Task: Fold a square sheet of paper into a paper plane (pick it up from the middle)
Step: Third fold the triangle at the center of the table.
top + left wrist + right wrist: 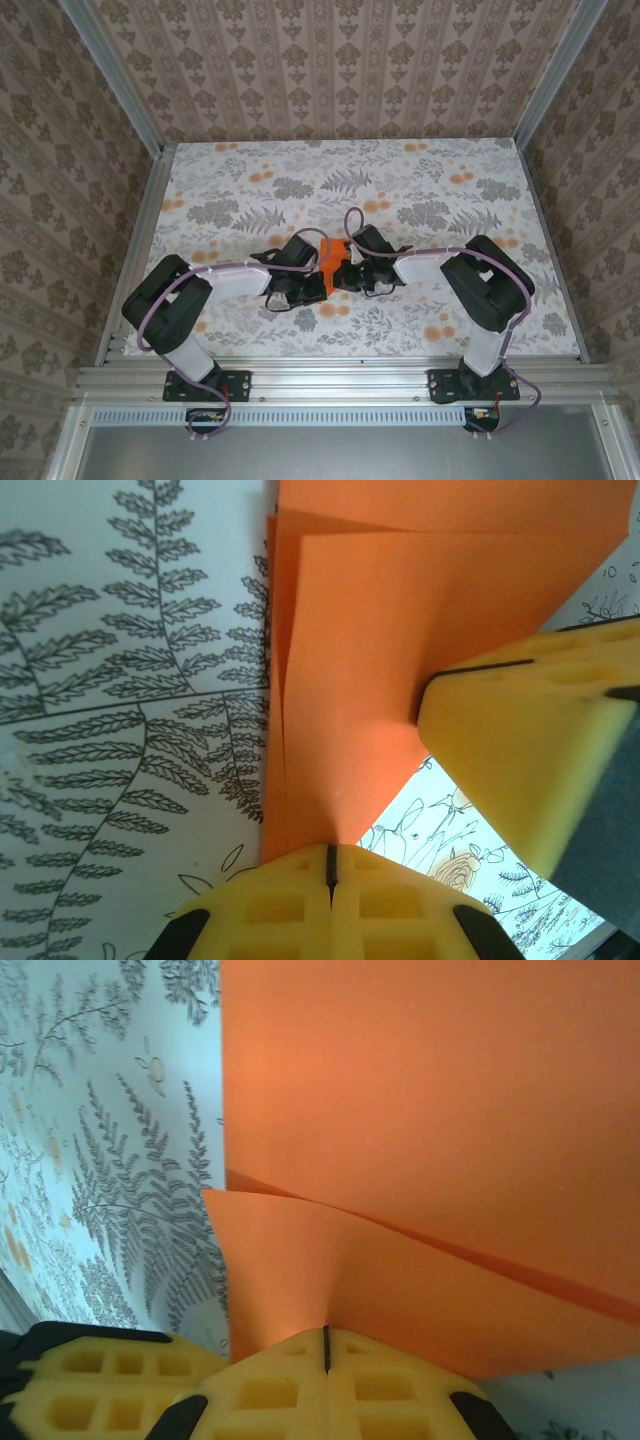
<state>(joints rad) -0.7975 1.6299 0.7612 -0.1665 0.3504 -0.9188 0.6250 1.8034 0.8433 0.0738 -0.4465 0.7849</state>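
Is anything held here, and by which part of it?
The folded orange paper, held by both: the left tool pinches its layered edge on one side, the right tool an edge on the other.

From above, the thin bright orange sheet of paper [333, 262] is too small for its folds to be read, and the arms' black wrist housings [295, 265] cover most of it. In the left wrist view it runs off the top edge, the yellow foam-padded right gripper [432, 683] covers its right part, and the left gripper [330, 855], pinching its lower corner, is cropped by the bottom edge. In the right wrist view the paper is blurred by closeness and runs off the top and right edges, and the right gripper gripping it is cut off below.
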